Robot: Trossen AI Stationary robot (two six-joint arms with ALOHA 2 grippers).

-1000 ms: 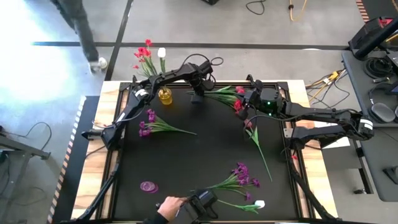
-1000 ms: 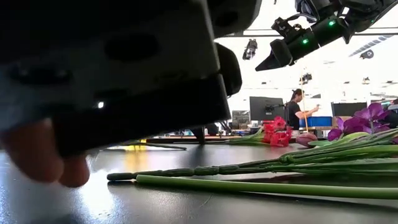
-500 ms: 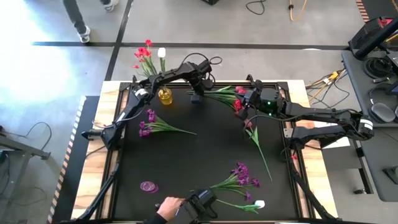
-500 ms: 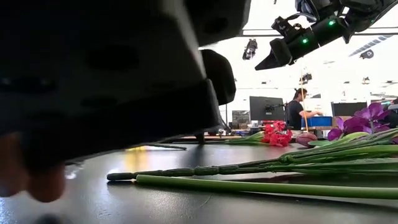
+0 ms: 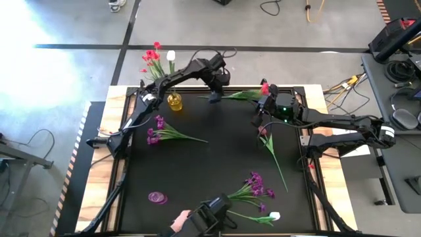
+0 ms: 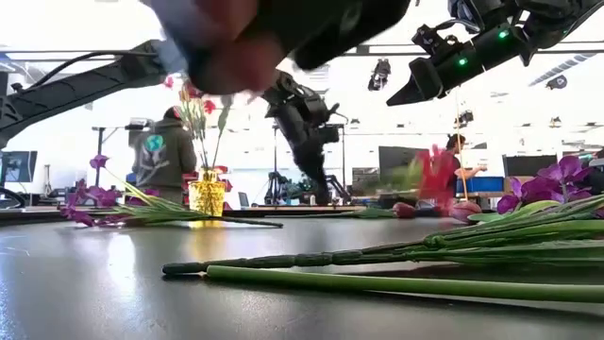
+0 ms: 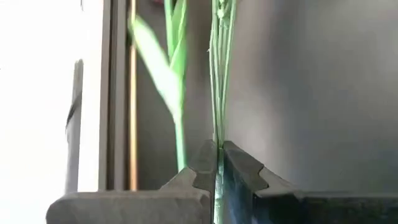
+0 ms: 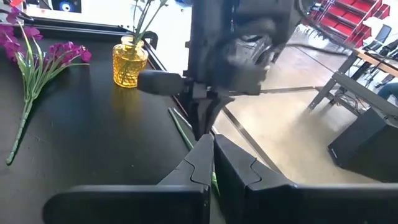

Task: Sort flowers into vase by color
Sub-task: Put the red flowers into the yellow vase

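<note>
The table [image 5: 217, 164] carried a yellow vase [image 5: 174, 101] near its far left corner, already holding red flowers [image 5: 151, 58] and a white bud [image 5: 171, 56]. The left gripper [image 5: 215, 99] hung over the far edge, clenched on the stem of a red sprig [image 5: 248, 94] lifted off the top. The right gripper [image 5: 258, 117], pressed closed on nothing visible, waited near the far right corner. A purple sprig [image 5: 164, 133] lay by the left edge, another purple bunch [image 5: 253, 187] near the front edge, and a single stem [image 5: 273, 155] toward the right.

The step in hand seemed to be carrying the red sprig to the vase; next, the stem end would need lining up over the narrow mouth beside the flowers already there.
</note>
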